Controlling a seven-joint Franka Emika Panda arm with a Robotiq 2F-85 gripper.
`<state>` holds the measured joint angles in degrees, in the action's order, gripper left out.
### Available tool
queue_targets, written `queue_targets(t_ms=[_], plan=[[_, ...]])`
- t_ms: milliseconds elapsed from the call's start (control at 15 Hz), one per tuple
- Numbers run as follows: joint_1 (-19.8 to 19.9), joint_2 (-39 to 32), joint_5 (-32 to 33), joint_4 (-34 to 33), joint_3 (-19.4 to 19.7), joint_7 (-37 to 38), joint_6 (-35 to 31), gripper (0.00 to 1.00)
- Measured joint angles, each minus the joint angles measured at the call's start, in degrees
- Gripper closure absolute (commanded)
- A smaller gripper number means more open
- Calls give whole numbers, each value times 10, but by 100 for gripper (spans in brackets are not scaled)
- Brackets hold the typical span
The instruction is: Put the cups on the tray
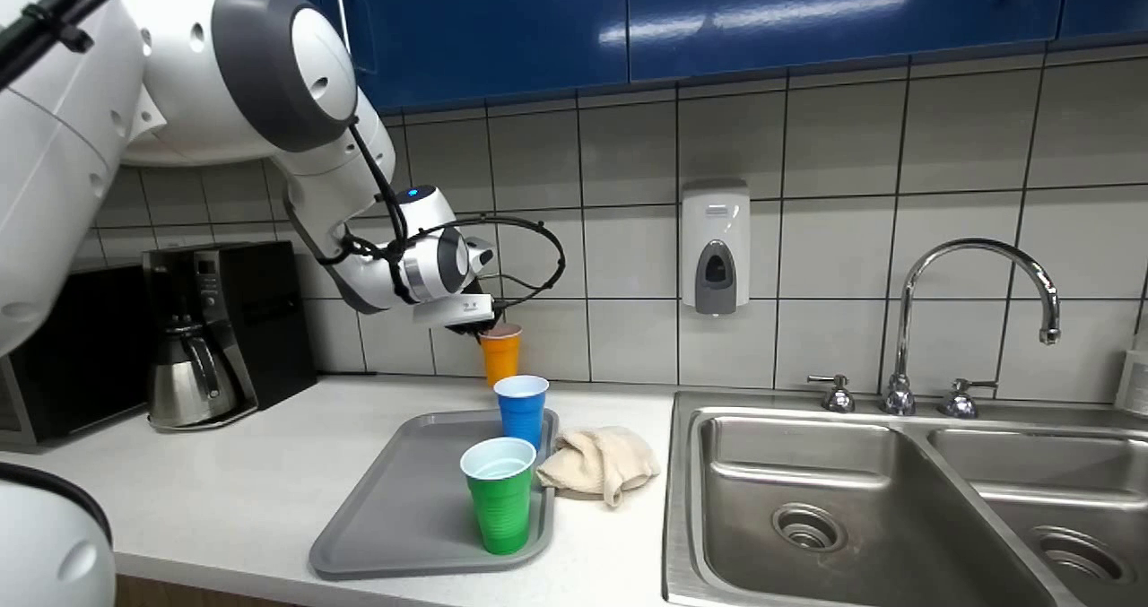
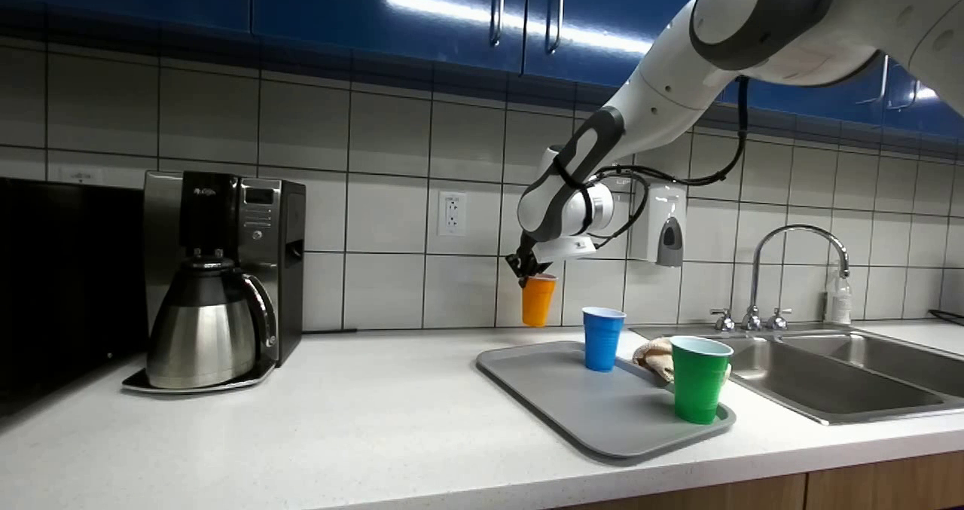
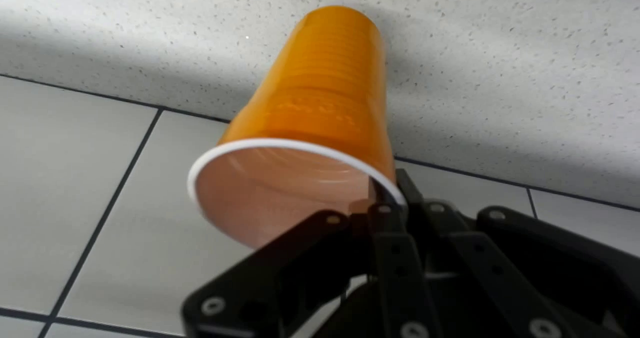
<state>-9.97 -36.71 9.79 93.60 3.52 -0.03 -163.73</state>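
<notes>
Leftmost of the cups in an exterior view, the orange cup (image 2: 537,303) hangs from the gripper (image 3: 394,195), jaws tight on its rim, above the counter (image 2: 361,412) near the tiled wall (image 2: 388,291); I'd call this the last cup's carry, next wanting a shift over a bare part of the tray (image 2: 572,393) and a gentle lowering. Its mouth faces up, long axis nearly upright. Rightward, the blue cup (image 2: 602,342), then the green cup (image 2: 699,382), stand on the tray.

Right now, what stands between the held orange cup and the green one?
In both exterior views, the blue cup stands between them, upright on the tray.
</notes>
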Motion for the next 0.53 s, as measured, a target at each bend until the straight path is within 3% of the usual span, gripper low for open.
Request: queue_targets(t_ms=[533], plan=[[2, 84, 0, 120, -21, -13, -15, 99]])
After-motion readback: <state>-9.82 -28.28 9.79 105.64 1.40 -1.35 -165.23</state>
